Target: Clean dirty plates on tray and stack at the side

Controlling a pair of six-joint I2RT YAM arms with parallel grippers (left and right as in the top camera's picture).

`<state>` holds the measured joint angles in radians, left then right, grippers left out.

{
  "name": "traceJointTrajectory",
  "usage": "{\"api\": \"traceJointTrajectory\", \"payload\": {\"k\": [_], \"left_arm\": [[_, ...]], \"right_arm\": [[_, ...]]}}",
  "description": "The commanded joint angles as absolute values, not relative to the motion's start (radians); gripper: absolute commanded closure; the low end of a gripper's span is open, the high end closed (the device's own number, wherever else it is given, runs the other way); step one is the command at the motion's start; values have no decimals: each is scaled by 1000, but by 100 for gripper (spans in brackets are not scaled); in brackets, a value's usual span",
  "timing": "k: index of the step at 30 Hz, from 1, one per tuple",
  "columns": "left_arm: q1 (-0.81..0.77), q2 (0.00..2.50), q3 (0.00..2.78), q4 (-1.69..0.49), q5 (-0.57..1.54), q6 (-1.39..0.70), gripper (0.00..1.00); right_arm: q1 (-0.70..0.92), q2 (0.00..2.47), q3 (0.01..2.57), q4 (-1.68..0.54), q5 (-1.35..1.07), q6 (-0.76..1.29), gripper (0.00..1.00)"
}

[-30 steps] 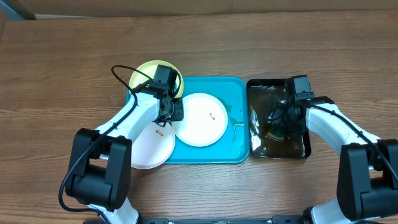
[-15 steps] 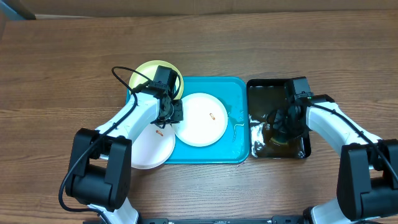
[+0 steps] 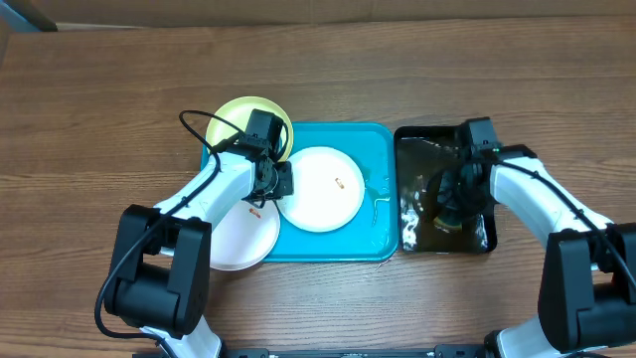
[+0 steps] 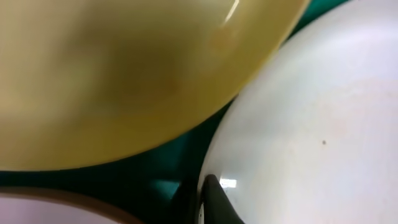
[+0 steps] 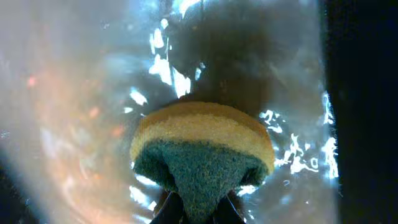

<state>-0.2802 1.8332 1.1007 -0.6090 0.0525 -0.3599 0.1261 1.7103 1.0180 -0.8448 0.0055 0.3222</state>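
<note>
The counter (image 3: 99, 80) is brown wood with visible grain and a low satin sheen. The turquoise tray (image 3: 378, 149) looks like smooth moulded plastic, glossy, with wet-looking glints. The white plate (image 3: 318, 194) on it is smooth, shiny plastic, and the yellow-green plate (image 3: 234, 107) has the same slick finish. The black tray (image 3: 412, 144) is glossy, and the liquid in it sparkles. The sponge (image 5: 202, 146) is porous yellow foam backed by a rough, fibrous green scouring layer.

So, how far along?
Done: nothing; orange specks on round white plastic plate mid-tray and white plate lower left. In hand: left gripper shut on mid-tray plate's rim; right gripper grips yellow-and-green sponge in wet black tray. Left: scrubbing, stacking all three.
</note>
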Motion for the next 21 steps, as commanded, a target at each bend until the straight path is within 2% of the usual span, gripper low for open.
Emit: {"api": "traceJointTrajectory", "payload": {"k": [1, 7, 17, 21], "left_arm": [[-283, 1844, 1094, -594, 52, -351, 96], [-283, 1844, 1095, -582, 52, -351, 96], [-283, 1844, 1095, -574, 117, -285, 96], [-283, 1844, 1095, -570, 131, -272, 96]], "right_arm": [[129, 1702, 1126, -907, 47, 280, 96], [129, 1701, 1227, -1029, 67, 255, 96], [139, 1692, 1232, -1019, 96, 199, 96], [176, 1693, 1232, -1000, 96, 93, 96]]}}
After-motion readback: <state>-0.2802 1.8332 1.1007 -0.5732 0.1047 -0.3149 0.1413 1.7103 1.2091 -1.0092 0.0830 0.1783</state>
